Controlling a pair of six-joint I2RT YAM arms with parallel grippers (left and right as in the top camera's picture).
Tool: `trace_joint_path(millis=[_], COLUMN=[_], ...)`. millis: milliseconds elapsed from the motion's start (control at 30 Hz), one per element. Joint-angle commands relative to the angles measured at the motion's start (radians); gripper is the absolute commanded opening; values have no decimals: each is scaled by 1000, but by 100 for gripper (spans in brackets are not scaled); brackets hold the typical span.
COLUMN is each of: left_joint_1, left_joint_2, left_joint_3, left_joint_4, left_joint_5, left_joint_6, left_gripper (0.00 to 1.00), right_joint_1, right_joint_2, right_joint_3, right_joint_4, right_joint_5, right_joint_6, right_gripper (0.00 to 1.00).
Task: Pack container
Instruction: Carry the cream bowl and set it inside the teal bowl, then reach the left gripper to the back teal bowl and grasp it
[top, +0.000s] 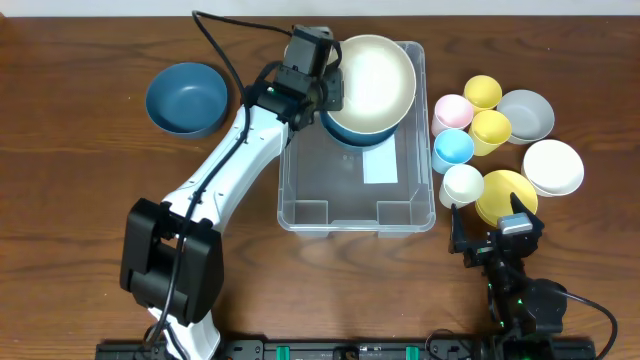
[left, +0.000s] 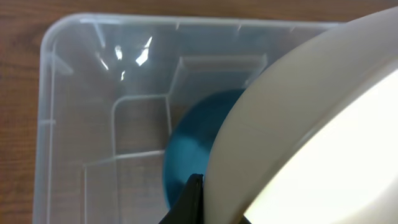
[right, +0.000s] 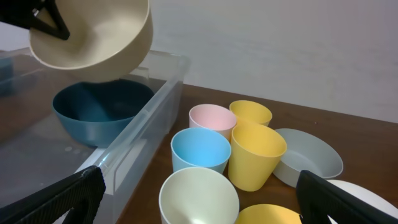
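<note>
**Inspector:** Left arm, pose?

**Recorder:** It reaches from its base at the near left of the table (top: 80, 180) diagonally up to the far end of the container (top: 300, 190). The left gripper (top: 330, 90) has its jaws clamped on the rim of the cream bowl (top: 378, 72), which is held tilted above the container's far end. The right gripper (top: 495, 238) is raised at the near right, jaws wide apart, with nothing between them.

**Inspector:** Location of the container?

**Recorder:** Centre of the table, open side up, with a white label (top: 380, 166) on its base. One blue bowl (right: 99, 112) rests inside it at the far end, directly under the cream bowl.

**Inspector:** Obstructions?

**Recorder:** From overhead the cream bowl covers most of the blue bowl. In the left wrist view the cream bowl fills the right half and only one dark fingertip (left: 190, 200) shows. The yellow bowl (top: 500, 190) is partly covered by the right gripper. In the right wrist view the white bowl (top: 553, 166) is cut off at the lower right corner.

**Inspector:** Count.

**Recorder:** Six bowls: cream, blue, yellow, white, a grey bowl (top: 527, 115) and a dark blue bowl (top: 187, 98) alone at the far left. Five cups, clustered just right of the container: pink cup (top: 452, 110), blue cup (top: 453, 148), white cup (top: 462, 184) and two yellow cups (top: 482, 92).
</note>
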Motion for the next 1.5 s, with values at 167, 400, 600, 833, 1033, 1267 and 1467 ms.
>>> trace_joint_path(millis=[167,400,600,833,1033,1267,1467], left_joint_1=[-2,-2,15,67,154,298,370], left_joint_2=[71,57,-47,-238,-383,-421,-404], left_joint_3=[16,18,27,27,27,27,-8], left_joint_4=[-10,4,5,-73,-227,-376,-388], left_joint_5=[-14,-14,-14,-16,-280,-400,-397], left_joint_6=[-5,-5,-5,47,59,58,51], left_gripper=[7,42,44,44,53,98,98], right_joint_1=[-7,-7,-7,-7,-7,-7,-7], right_joint_2=[-6,-6,-6,-6,-6,-6,-6], right_joint_3=[-2,-2,-2,-2,-2,-2,-2], right_joint_4=[-4,-4,-4,-4,-4,-4,-4], right_joint_5=[-8,-8,-8,-8,-8,-8,-8], right_joint_6=[4,4,4,4,4,4,4], right_gripper=[99,99,99,99,99,99,99])
